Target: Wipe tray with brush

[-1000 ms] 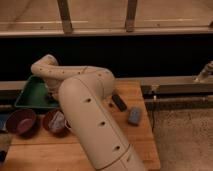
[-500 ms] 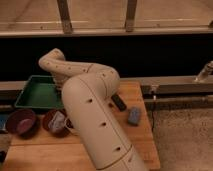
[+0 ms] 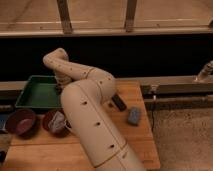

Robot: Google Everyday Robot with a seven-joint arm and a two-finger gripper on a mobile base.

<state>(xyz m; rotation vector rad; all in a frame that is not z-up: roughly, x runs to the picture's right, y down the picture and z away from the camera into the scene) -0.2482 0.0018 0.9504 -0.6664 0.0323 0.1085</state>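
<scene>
Two round dark-red bowls sit on the pale wooden tabletop, nearer the camera than the gripper. The gripper hangs at the right rim of the shallow green rectangular tray, mostly hidden behind the cream arm. It's shut; can't tell whether it has the brush. Right of the gripper are a black rectangular block and a blue-grey sponge. Behind it are a dark wall band and metal rails, with grey floor far right.
</scene>
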